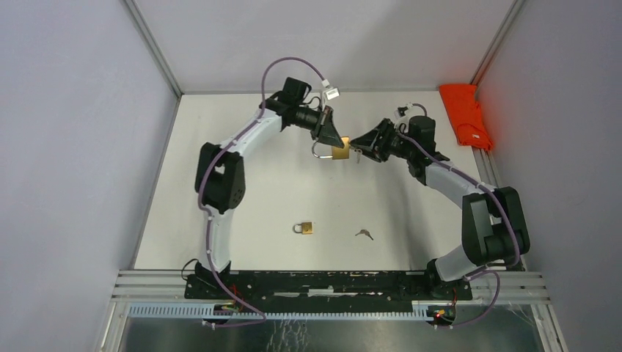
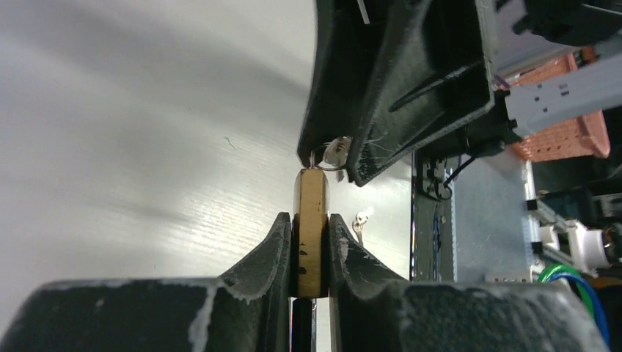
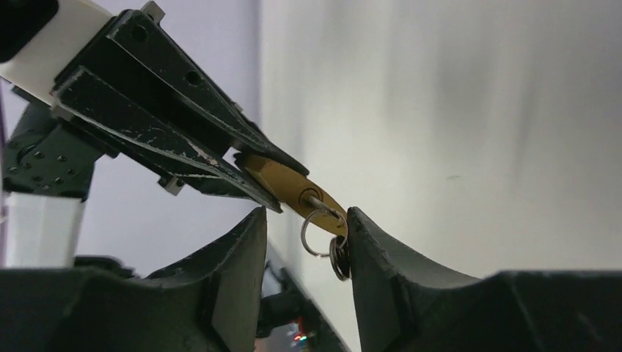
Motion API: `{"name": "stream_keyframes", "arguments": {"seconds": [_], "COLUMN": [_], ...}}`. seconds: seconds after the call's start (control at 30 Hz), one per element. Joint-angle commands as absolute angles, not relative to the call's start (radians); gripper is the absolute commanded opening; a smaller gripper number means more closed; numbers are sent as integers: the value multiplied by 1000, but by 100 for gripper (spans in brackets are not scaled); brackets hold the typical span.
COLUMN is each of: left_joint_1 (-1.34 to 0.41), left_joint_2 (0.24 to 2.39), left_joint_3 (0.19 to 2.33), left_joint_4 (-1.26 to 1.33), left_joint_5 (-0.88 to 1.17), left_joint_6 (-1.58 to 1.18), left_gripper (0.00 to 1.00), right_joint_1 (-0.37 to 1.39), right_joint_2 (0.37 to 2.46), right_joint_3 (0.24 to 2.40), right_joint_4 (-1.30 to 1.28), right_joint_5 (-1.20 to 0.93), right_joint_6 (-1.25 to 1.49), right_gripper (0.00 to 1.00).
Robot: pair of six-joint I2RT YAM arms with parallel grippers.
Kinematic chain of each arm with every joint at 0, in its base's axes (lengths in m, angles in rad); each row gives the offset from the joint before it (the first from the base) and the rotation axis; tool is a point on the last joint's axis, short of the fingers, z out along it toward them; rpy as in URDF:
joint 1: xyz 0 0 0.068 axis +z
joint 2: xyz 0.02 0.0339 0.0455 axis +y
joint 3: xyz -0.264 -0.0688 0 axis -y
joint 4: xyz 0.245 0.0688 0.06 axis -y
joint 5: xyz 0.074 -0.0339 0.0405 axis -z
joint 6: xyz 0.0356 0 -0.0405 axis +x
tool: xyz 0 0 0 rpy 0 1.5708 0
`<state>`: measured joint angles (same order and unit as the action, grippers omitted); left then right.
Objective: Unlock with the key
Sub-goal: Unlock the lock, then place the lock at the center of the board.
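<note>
Brass padlock (image 2: 311, 192) clenched in the left gripper (image 2: 310, 224), key (image 3: 315, 199) seated in it
Right gripper (image 3: 306, 214) hangs slack, straddling the key; the next move likely calls for pinching and turning it

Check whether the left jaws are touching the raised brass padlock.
Touching. Left wrist view: jaws of the left gripper press flat on both sides of the brass padlock, no gap.

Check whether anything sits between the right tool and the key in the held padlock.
Nothing visible does. The key sits in the brass padlock clamped by the left tool. The right tool has its open fingers on either side of the key, with only the key ring hanging in the gap.
</note>
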<state>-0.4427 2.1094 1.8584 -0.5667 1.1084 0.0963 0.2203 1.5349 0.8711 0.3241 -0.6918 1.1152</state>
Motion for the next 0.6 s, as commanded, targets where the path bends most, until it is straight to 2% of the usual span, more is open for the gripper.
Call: {"name": "stream_keyframes", "arguments": {"seconds": [0.0,0.2,0.43,0.57], "left_joint_1": [-451,-458,-459,-459], "left_joint_2": [2231,2435,2589,2581], "left_joint_3": [1944,2042,2157,2140], "left_joint_4": [-289,-206,-247,-287], "left_joint_5": [1137,1040,977,929], "left_joint_6": [-205,-355,-411,-374], "left_gripper": [2,2,2,20], "right_joint_1": [176,160,167,200], "right_joint_2": [1465,1444,1507,1639], "right_joint_3": [957,1079,1177,1248], "right_joint_4": [92,-156,-244,-309], "right_joint_5": [-579,-341,-358,-420], "right_joint_6": [863,557,416,368], "right_gripper": [47,43,33,32]}}
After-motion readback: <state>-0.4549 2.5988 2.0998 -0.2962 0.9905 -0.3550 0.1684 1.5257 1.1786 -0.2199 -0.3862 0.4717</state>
